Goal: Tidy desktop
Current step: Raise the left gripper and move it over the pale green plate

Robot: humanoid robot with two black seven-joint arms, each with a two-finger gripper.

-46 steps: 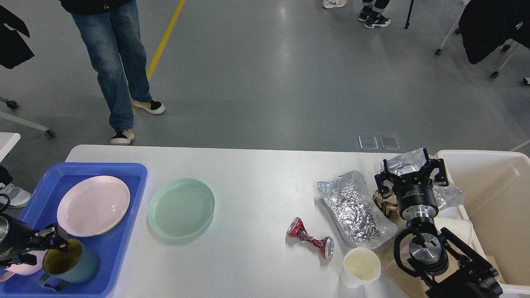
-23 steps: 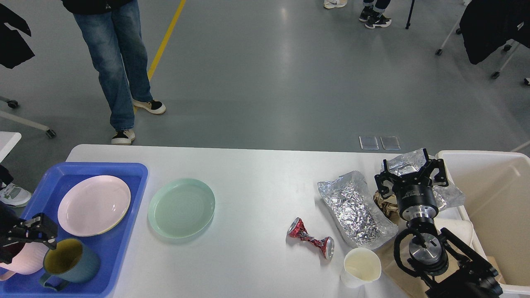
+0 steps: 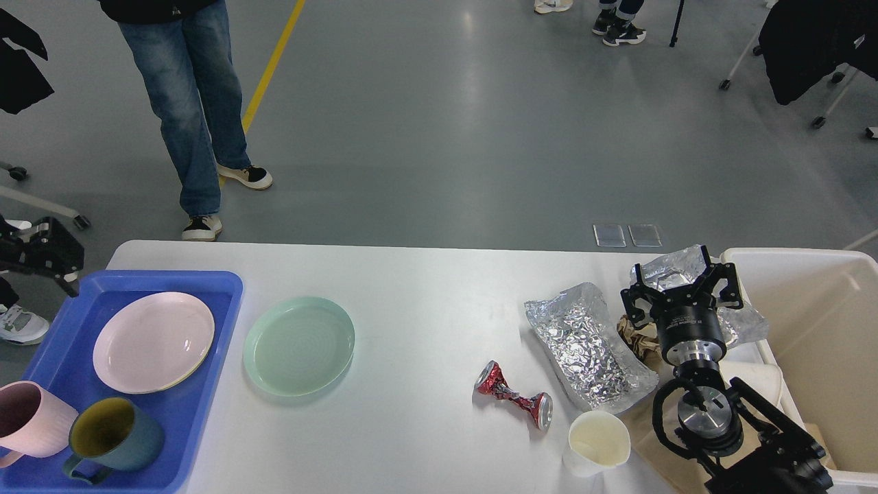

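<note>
Head view: desktop (image 3: 425, 309) fills lower frame, wide and white. Right gripper (image 3: 683, 287) fingers spread wide, hovering over foil (image 3: 686, 271) beside bin (image 3: 809, 309). Left gripper (image 3: 42, 255) at far left edge, empty; spread I cannot tell.

Risks: thin foil may tear or slip; arm sweep may knock paper cup (image 3: 598, 442) or crushed can (image 3: 516, 396).

bright, even overhead lighting; sharp focus throughout.
soft glare streak on the grey floor (image 3: 473, 89); sheen across the desktop (image 3: 425, 288); crumpled foil (image 3: 590, 346) sparkles; shadows faint and short.
</note>
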